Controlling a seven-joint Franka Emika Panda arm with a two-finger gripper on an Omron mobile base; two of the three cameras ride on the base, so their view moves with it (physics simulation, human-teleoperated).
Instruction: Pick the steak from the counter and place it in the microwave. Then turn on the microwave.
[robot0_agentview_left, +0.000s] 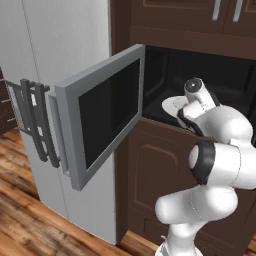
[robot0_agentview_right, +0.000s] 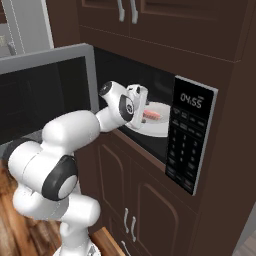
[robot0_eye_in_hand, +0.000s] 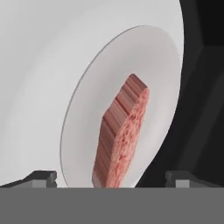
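The steak (robot0_eye_in_hand: 122, 135) (robot0_agentview_right: 152, 116), a small pinkish-red slab, lies on a round white plate (robot0_eye_in_hand: 87, 109) (robot0_agentview_right: 159, 129) inside the black microwave (robot0_agentview_right: 165, 85). My gripper (robot0_eye_in_hand: 113, 178) is open just in front of the steak, with its dark fingertips (robot0_eye_in_hand: 41, 177) spread wide on either side and touching nothing. From the right base, my hand (robot0_agentview_right: 139, 106) reaches into the microwave cavity over the plate's near rim. In the left base view the plate (robot0_agentview_left: 172, 105) peeks out beside my wrist. The counter is out of view.
The microwave door (robot0_agentview_left: 100, 120) stands swung open to the left, toward the grey fridge (robot0_agentview_left: 60, 50). The keypad and display panel (robot0_agentview_right: 187, 145) sits right of the cavity. Dark brown cabinets (robot0_agentview_right: 135, 200) lie below and above.
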